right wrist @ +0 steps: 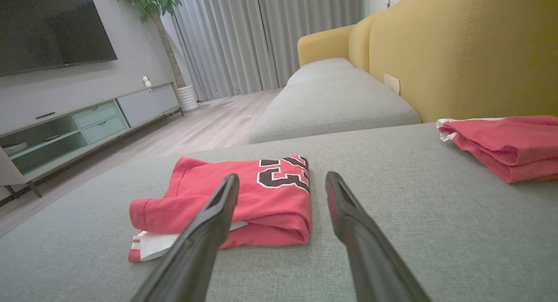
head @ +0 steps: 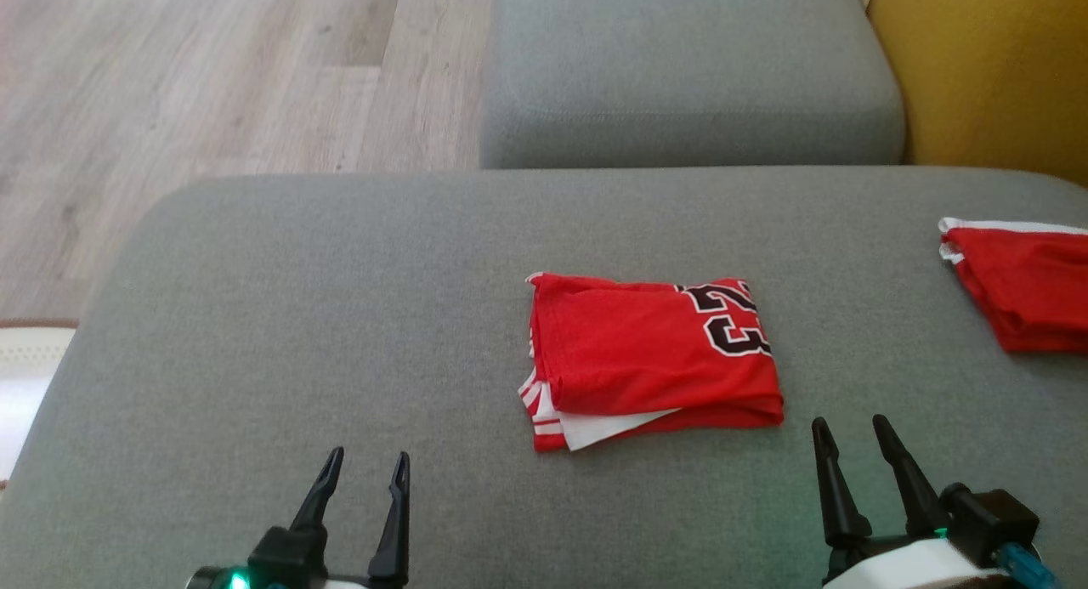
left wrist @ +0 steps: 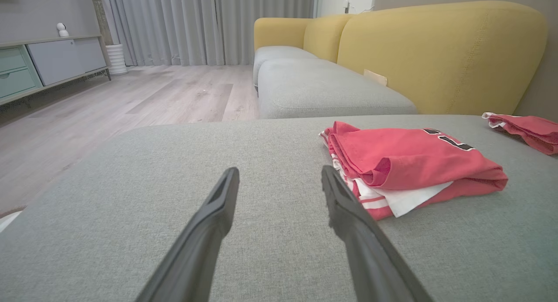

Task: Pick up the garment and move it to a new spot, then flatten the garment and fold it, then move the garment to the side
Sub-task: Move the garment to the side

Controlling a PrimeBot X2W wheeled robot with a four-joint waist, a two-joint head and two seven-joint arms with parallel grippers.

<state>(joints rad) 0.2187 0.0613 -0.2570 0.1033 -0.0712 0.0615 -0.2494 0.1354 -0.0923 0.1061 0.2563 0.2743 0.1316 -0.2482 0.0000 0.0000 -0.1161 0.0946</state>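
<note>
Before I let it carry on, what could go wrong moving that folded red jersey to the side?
1. The folded jersey has white layers sticking out at its near edge; pinching only one layer may undo the fold.
2. A second red garment lies to the right; moving that way may bump it.

Left gripper (head: 370,453): two long black fingers (left wrist: 216,208), matte, tapering to narrow tips, each with a shallow recess on the inner face near the tip. Black base behind them, with a green light (head: 231,580) glowing at the base's left side. Right gripper (head: 848,419): same black tapered fingers. Behind them is a white shell (head: 914,563). A black boxy block (head: 990,514) sits to the right of the fingers, blue connector (head: 1024,563) just behind that block.
</note>
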